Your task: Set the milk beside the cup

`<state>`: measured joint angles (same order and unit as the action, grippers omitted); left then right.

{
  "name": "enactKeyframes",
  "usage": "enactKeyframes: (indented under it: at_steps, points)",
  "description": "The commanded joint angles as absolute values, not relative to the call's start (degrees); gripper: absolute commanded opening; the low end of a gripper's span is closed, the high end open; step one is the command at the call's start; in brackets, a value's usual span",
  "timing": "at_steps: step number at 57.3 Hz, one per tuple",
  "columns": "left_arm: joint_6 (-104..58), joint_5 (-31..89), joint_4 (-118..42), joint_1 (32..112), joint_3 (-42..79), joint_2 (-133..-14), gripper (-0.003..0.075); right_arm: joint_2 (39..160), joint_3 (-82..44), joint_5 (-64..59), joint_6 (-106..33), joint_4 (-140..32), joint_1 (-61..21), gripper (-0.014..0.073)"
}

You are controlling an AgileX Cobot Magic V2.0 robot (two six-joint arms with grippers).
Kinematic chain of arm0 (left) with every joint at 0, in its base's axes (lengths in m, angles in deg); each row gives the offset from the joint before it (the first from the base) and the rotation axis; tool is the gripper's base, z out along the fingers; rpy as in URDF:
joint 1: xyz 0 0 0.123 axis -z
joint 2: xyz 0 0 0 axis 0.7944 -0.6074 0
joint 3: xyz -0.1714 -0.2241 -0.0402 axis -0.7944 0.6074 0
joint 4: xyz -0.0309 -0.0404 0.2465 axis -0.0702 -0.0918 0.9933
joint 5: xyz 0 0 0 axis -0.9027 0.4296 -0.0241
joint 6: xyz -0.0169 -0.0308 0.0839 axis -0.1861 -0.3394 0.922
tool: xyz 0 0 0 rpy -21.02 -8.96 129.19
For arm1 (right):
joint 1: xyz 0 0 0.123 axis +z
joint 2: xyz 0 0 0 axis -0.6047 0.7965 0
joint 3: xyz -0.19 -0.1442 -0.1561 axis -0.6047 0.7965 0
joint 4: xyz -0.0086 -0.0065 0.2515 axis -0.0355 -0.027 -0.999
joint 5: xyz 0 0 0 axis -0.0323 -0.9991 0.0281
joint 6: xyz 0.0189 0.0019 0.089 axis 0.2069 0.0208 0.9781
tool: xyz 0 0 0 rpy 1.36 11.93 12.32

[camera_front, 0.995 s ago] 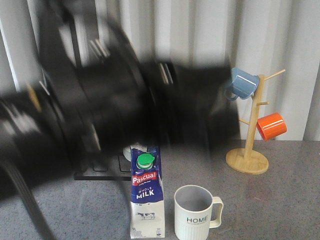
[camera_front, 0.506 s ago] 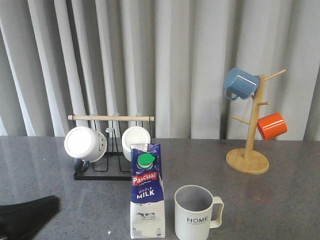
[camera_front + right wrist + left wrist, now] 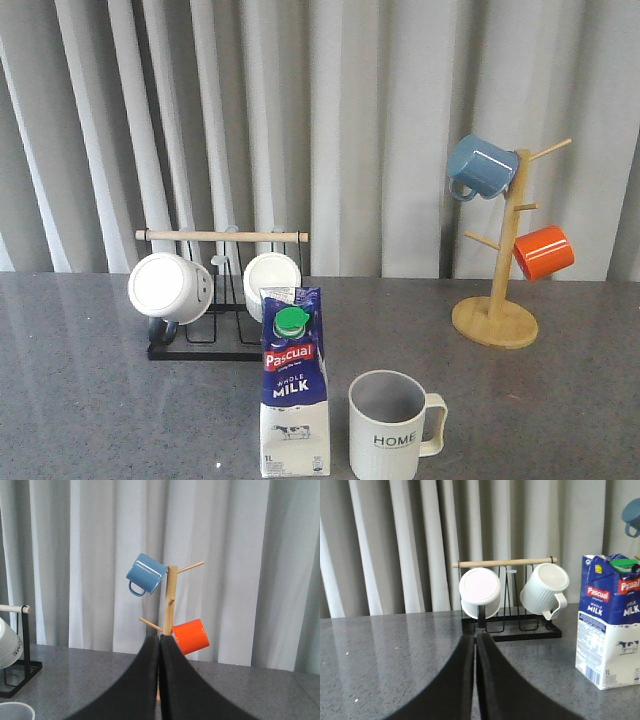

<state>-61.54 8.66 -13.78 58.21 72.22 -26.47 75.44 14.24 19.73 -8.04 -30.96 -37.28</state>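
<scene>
1. Since the earlier front pictures the dark arm has left the view: first it covered much of the frame as a blur, then only a dark corner stayed at the lower left, and now the front view shows no arm at all.
2. The milk stands upright on the grey table, and the cup stands just beside it on its right, handle turned away from the carton (a narrow gap between them, not touching).
3. The left gripper has its two dark fingers pressed together with only a thin line between them, and nothing is held. Ahead of it, past the fingertips, is the black rack with two white mugs under a wooden rod; the milk stands ahead and to the right side of this pincer, well apart from it.
4. The right gripper is also closed narrow, empty. Straight ahead of its tips stands the wooden mug tree, carrying a blue mug high and an orange mug lower.
</scene>
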Motion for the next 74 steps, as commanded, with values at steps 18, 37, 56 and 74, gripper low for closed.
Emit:
enactKeyframes:
  at_steps: [18, 37, 56, 74]
  points:
    - [-65.29, 12.55, -9.65, 52.06, 76.00, -14.43, -0.0006, 75.45, 12.84, 24.09, -8.28, -31.12, -37.48, -0.0008]
    - [-65.46, 12.50, -9.90, 52.06, 75.50, -14.54, -0.0006, 75.45, 12.84, 24.00, -8.28, -31.12, -37.48, -0.0008]
    - [-65.41, 12.50, -9.90, 52.06, 75.50, -14.54, -0.0006, 75.45, 12.84, 24.00, -8.28, -31.12, -37.48, -0.0008]
    - [-65.41, 12.50, -9.90, 52.06, 75.50, -14.54, -0.0006, 73.11, 14.25, 23.83, -9.95, -30.90, -37.48, -0.0008]
